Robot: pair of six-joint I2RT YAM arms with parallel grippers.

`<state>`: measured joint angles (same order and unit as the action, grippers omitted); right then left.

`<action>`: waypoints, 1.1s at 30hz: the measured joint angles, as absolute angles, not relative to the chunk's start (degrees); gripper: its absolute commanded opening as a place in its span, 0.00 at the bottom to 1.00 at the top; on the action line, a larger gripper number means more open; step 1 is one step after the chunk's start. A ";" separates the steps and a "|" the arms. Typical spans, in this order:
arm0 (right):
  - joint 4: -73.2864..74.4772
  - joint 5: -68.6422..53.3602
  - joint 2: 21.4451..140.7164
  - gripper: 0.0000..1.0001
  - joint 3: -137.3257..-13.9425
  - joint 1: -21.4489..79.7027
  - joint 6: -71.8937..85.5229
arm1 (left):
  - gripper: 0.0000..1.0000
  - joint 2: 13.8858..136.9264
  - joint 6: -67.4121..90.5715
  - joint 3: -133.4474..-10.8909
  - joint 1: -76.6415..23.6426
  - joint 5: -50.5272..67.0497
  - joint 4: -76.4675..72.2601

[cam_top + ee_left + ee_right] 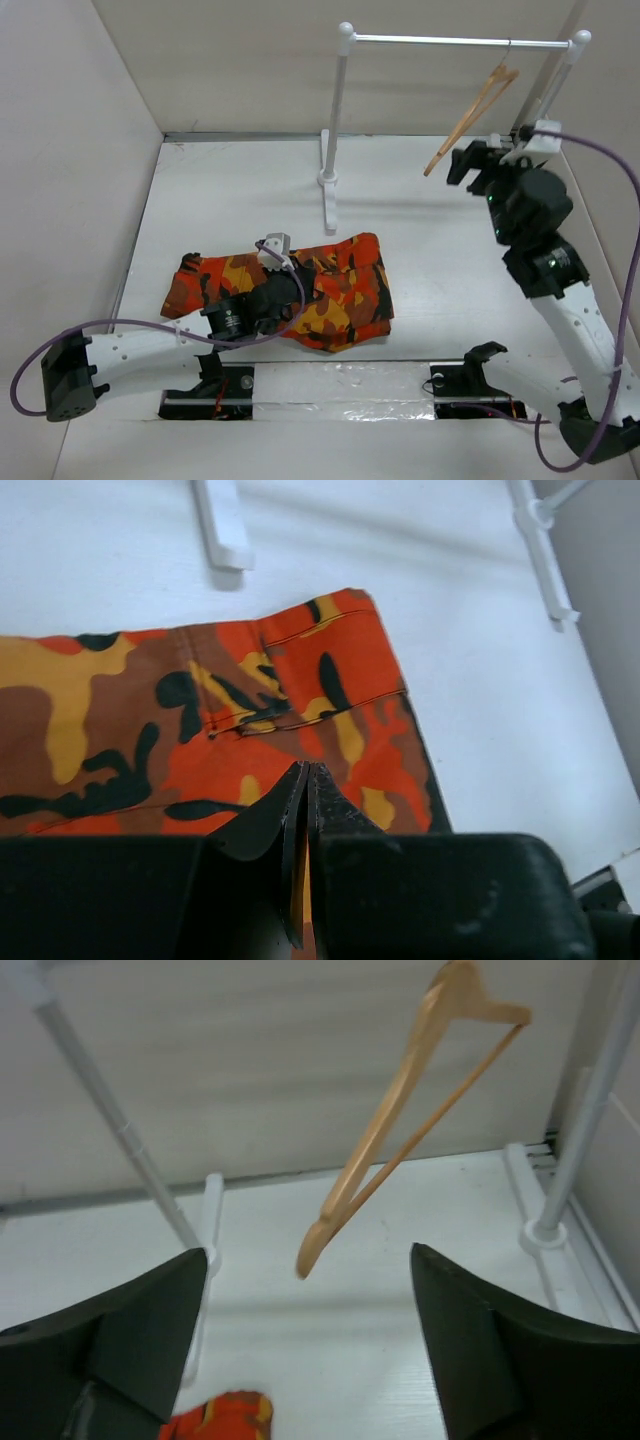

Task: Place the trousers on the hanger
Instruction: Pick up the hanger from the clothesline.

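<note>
The trousers (340,295), orange-red camouflage, lie folded on the white table in front of the left arm. They fill about half of the left wrist view (200,720). My left gripper (297,283) is held above them, its fingers pressed together (306,770) with a thin strip of cloth showing between them. The tan wooden hanger (470,120) hangs tilted from the right end of the white rail. My right gripper (466,160) is raised close to the hanger's lower end and is open and empty. In the right wrist view (308,1252) the hanger (400,1100) hangs just beyond the fingers, apart from them.
The white tube rack stands at the back, with its rail (455,41), left post (335,130) and right post (585,1110). Its feet lie on the table (225,530). Light walls close in the left, back and right sides.
</note>
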<state>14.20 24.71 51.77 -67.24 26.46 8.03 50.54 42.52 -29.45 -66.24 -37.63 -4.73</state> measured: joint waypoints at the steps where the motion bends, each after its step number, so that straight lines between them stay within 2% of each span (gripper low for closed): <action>1: 15.00 23.55 53.43 0.96 -70.43 23.09 7.42 | 0.01 50.81 41.71 -29.45 -66.22 -37.08 -6.44; 7: 16.69 18.35 69.41 0.97 -83.09 13.82 5.32 | 0.27 52.75 38.50 -29.12 -66.02 -33.43 -13.32; 13: 20.69 18.17 85.25 0.92 -87.24 11.40 4.67 | 0.28 50.35 38.00 -24.53 -65.89 -29.32 -15.62; 17: 22.33 18.13 89.23 0.85 -87.37 9.85 4.69 | 0.28 47.40 38.35 -21.89 -65.89 -27.27 -16.10; 18: 22.33 18.11 89.52 0.73 -87.46 9.32 4.71 | 0.28 47.03 38.41 -21.50 -65.89 -26.87 -16.25; 20: 22.28 17.91 89.71 0.69 -88.09 8.32 4.73 | 0.28 47.09 38.59 -21.12 -65.89 -26.26 -16.84; 21: 22.20 17.93 89.73 0.56 -88.47 8.05 4.75 | 0.28 47.27 38.63 -21.10 -65.89 -25.96 -16.95; 23: 21.61 18.04 89.71 0.42 -88.86 7.51 4.73 | 0.27 47.97 38.76 -21.10 -65.89 -25.52 -17.52; 26: 20.62 18.74 89.71 0.11 -88.66 7.20 5.48 | 0.27 49.28 38.81 -21.10 -65.89 -25.10 -17.91; 29: 19.59 18.68 88.77 0.02 -86.63 7.07 4.99 | 0.28 50.30 38.79 -21.10 -65.89 -24.80 -18.26; 33: 18.79 18.65 86.59 0.00 -84.58 7.22 4.43 | 0.27 51.72 38.63 -21.32 -65.89 -24.40 -18.46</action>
